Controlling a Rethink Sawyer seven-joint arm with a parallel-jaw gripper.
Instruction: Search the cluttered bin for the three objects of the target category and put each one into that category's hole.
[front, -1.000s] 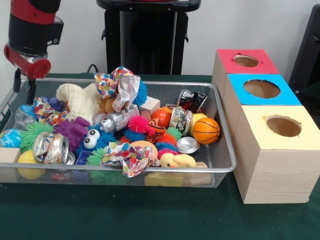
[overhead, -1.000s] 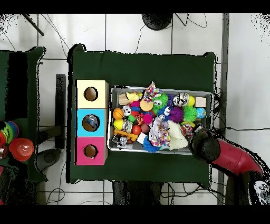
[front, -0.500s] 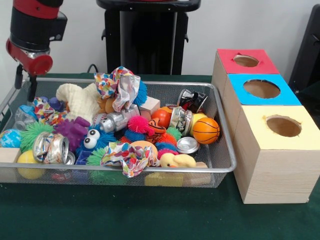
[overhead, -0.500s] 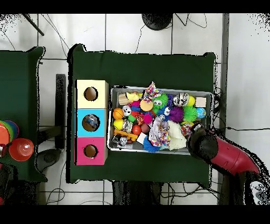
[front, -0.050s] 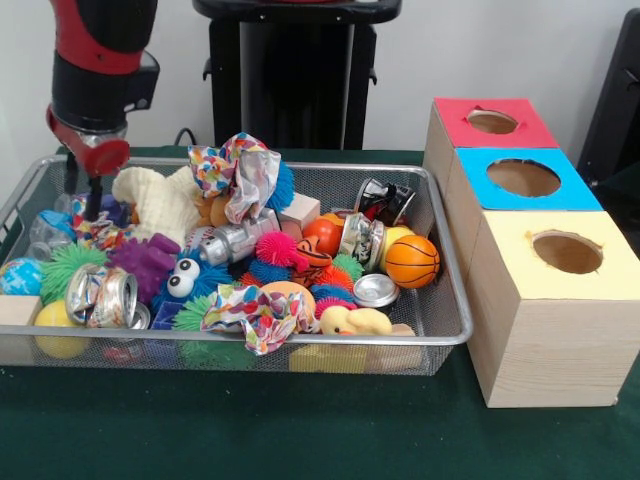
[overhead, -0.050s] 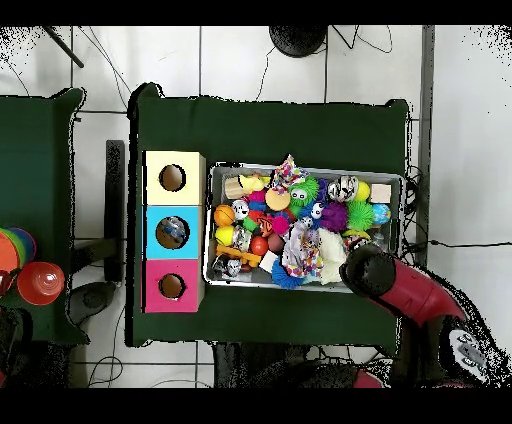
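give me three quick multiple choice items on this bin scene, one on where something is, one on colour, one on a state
1. In the front view, where does the small orange basketball lie in the wire mesh bin?
A. at the end nearest the boxes
B. at the end under the arm
C. outside the bin

2. What colour is the top of the middle wooden box?
A. red
B. blue
C. yellow

3. How does the round silver tin lid rest?
A. standing on its edge
B. flat on the pile of toys
C. gripped by the gripper

Answers:
1. A, since it sits by the bin's wall beside the boxes.
2. B, since the blue top lies between the red and the yellow one.
3. B, since it lies level by the yellow rubber duck, far from the gripper.
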